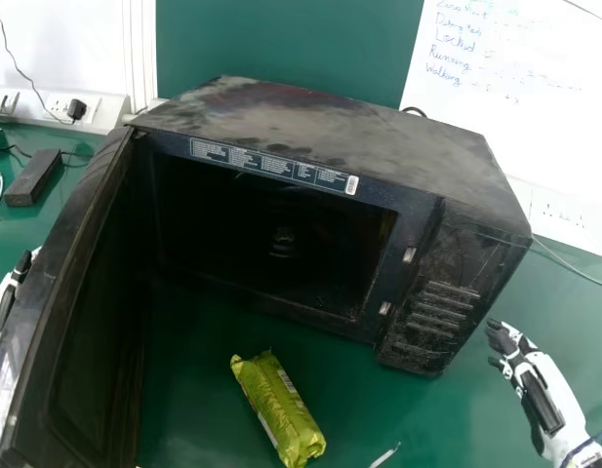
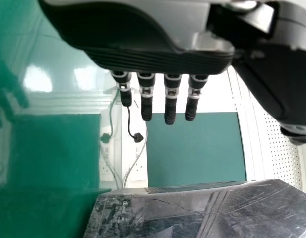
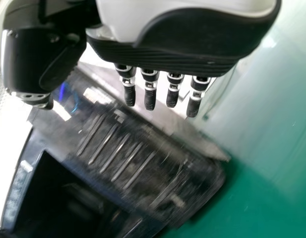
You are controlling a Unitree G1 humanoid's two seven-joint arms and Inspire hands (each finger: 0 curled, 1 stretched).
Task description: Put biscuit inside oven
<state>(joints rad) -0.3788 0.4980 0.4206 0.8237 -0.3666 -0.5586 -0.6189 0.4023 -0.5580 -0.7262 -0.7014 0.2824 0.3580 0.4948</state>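
The black oven (image 1: 320, 127) stands on the table with its door (image 1: 91, 292) swung wide at the left; its cavity looks dark. In front of the opening lies a green biscuit packet (image 1: 278, 408), touched by neither hand. My right hand (image 1: 523, 361) is beside the oven's right front corner; in the right wrist view that hand (image 3: 150, 89) has straight fingers near the oven's control panel (image 3: 118, 148). Beyond the door, at the left edge, is my left hand (image 1: 6, 297); in the left wrist view the hand (image 2: 170, 99) has extended fingers and holds nothing.
A black adapter (image 1: 34, 177) lies on the green table (image 1: 183, 409) at the back left. Near the front edge is a thin white-tipped item (image 1: 384, 455). Behind the oven are wall sockets (image 1: 74, 105) and a whiteboard (image 1: 505, 88); a cable runs at the right.
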